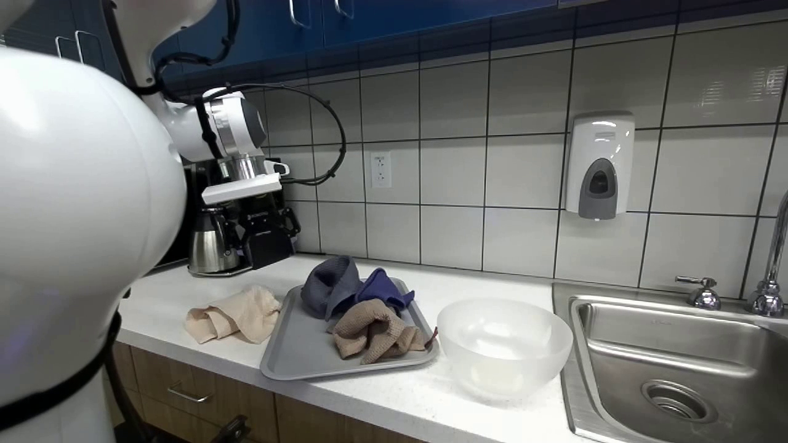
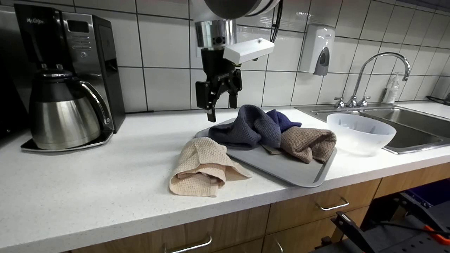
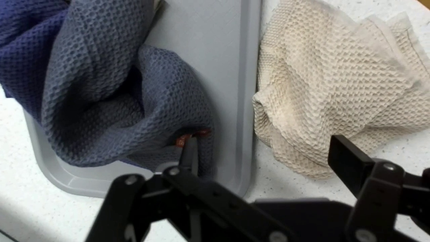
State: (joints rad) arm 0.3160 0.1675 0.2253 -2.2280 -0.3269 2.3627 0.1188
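My gripper (image 3: 264,144) is open and empty, its fingers spread wide. It hangs above the counter behind the beige cloth in an exterior view (image 2: 222,110), touching nothing. The beige cloth (image 3: 339,87) lies crumpled on the counter beside the grey tray (image 3: 221,43); it also shows in the exterior views (image 1: 237,314) (image 2: 207,168). On the tray lie a crumpled grey-blue cloth (image 3: 174,90) with an orange tag, a dark blue cloth (image 3: 27,53) and a brown cloth (image 2: 309,142). In the wrist view one finger overlaps the grey-blue cloth, the other the beige cloth's edge.
A frosted bowl (image 1: 505,344) stands between tray and steel sink (image 1: 671,344). A coffee maker (image 2: 102,70) with a steel carafe (image 2: 65,116) stands at the counter's opposite end. A soap dispenser (image 1: 600,166) is on the tiled wall. Blue cabinets (image 1: 400,21) hang above.
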